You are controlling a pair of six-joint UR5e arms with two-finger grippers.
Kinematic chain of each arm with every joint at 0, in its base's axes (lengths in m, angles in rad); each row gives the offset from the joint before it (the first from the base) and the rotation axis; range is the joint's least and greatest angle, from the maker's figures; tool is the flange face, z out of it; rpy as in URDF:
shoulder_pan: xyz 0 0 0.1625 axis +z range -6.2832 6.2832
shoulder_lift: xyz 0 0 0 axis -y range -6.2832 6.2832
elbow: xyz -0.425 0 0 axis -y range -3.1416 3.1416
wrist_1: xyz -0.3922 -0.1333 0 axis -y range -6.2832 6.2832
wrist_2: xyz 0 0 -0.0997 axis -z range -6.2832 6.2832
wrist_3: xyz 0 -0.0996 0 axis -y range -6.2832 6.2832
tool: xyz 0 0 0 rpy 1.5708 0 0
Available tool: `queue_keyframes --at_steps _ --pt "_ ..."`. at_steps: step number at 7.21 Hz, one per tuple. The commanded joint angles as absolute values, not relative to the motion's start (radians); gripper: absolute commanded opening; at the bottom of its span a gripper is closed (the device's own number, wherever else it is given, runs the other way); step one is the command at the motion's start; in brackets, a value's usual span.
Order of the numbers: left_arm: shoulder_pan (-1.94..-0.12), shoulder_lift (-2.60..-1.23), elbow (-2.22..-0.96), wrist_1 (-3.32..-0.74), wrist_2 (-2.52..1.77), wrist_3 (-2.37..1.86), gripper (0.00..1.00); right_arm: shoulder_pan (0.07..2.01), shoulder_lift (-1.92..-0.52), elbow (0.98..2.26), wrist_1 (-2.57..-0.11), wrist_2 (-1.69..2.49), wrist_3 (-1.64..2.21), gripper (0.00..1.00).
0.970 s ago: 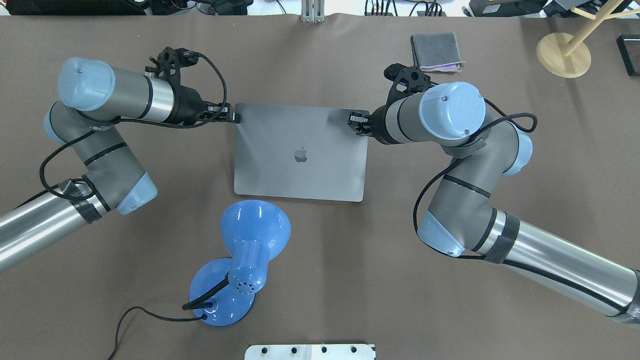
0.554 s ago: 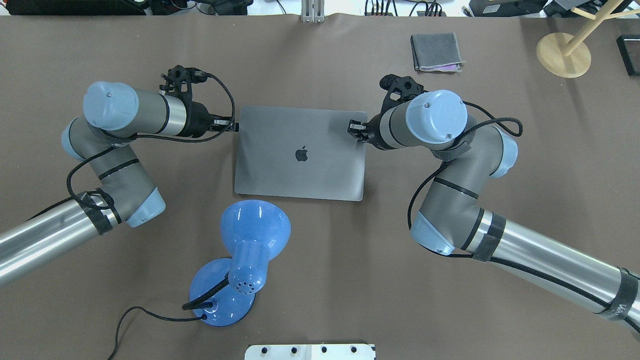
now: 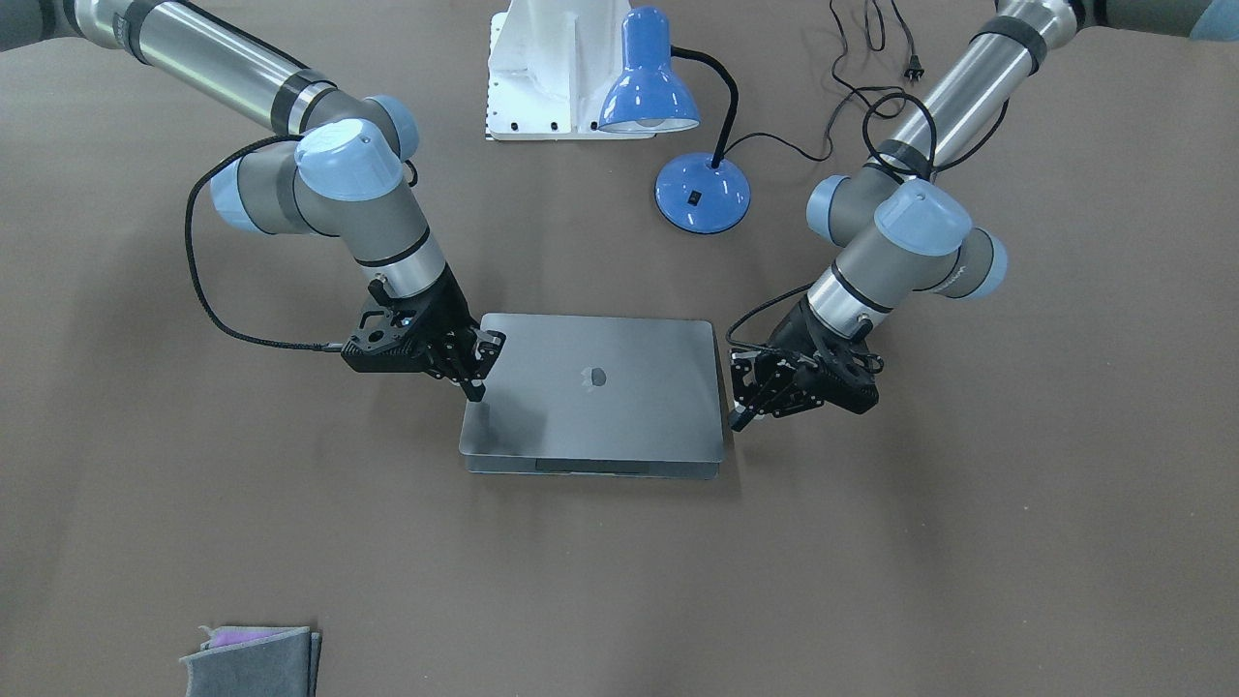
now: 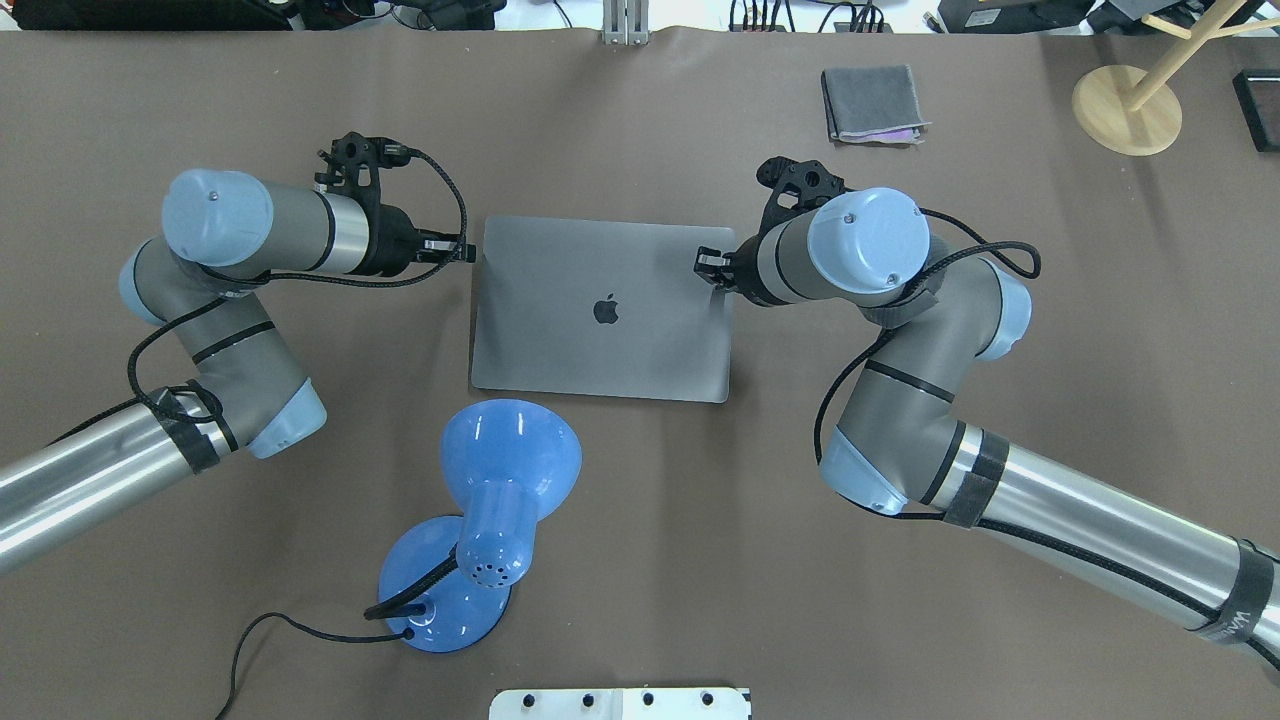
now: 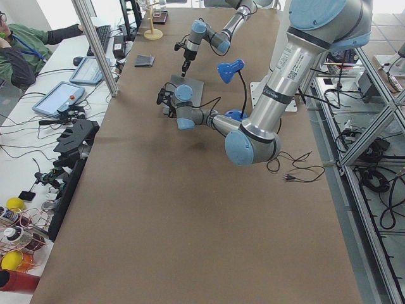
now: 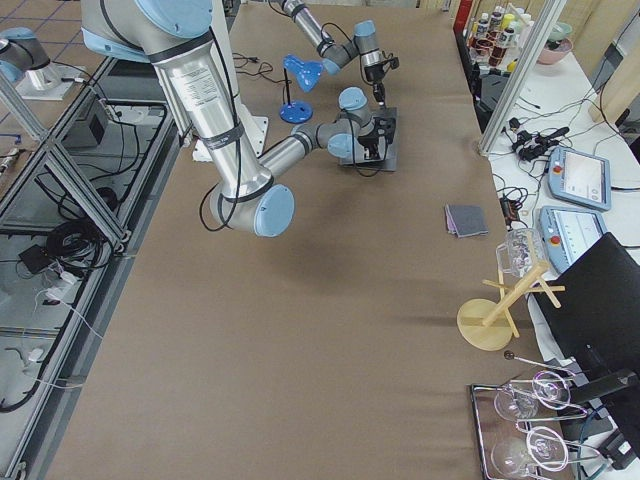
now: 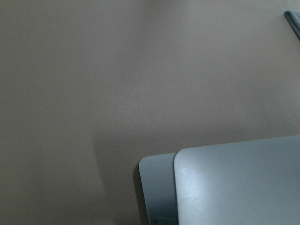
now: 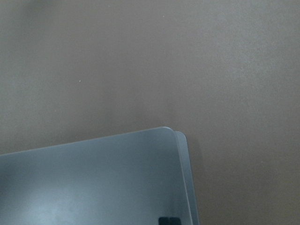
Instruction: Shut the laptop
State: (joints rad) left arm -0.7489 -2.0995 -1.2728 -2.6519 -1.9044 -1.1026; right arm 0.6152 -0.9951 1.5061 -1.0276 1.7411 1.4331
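The laptop (image 4: pixel 600 310) lies nearly shut; a blue lamp (image 4: pixel 490 500) stands beside it. Left pincer (image 4: pixel 462 250) and right pincer (image 4: pixel 708 263) flank it, both shut and empty.

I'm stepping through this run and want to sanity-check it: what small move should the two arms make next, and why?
Probably press the lid down the last bit. The slim grey metal laptop looks almost shut, though both wrist views show the lid corner offset over the base. The right gripper sits over one lid corner; the left gripper is just off the opposite edge.
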Motion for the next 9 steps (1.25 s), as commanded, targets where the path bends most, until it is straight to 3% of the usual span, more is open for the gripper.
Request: queue_keyframes --at_steps 1,4,5,6,9 --pt "-0.816 -2.077 -1.281 -2.646 -1.908 -1.059 0.00 0.615 -0.997 1.514 -1.028 1.744 1.434 0.00" --pt "-0.810 -2.099 -1.336 -2.579 -1.917 -1.071 0.00 0.632 -1.000 1.517 -1.031 1.747 1.434 0.00" --pt "-0.834 -2.091 -1.362 -2.507 -1.996 -1.059 0.46 0.664 -1.011 1.514 -1.043 1.764 1.433 0.39" --pt "-0.854 -2.074 -1.411 -2.479 -1.991 -1.043 0.98 0.702 -1.043 1.526 -1.054 1.778 1.411 0.99" --pt "-1.047 -1.967 -1.614 -2.092 -2.192 -0.690 0.99 0.852 -1.122 1.618 -1.236 1.915 1.080 1.00"
